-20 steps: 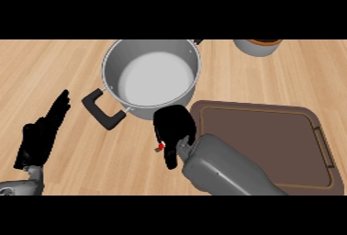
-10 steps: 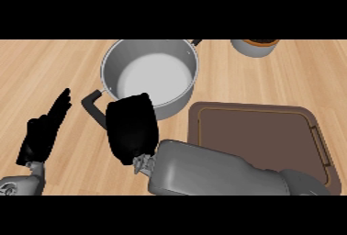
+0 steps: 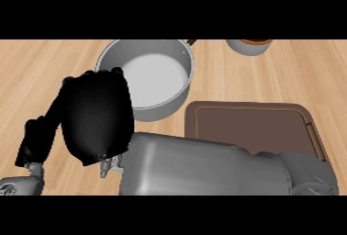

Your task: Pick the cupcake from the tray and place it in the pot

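While right hand (image 3: 96, 118) looms at pot's (image 3: 150, 78) 8 o'clock rim, back up, finger state and cupcake unclear. Left hand (image 3: 39, 137) partly hidden, fingers straight. Brown tray (image 3: 254, 126) at 4 o'clock. Cup (image 3: 249, 46) at 1 o'clock. Wooden counter (image 3: 47, 64).

The counter (image 3: 54, 64) was pale wood with grain running from near to far. A grey metal pot (image 3: 152, 73) stood on it near the far edge. A dark brown tray (image 3: 251, 124) lay just beside the pot on the right. A small cup (image 3: 249, 46) stood at the far edge.
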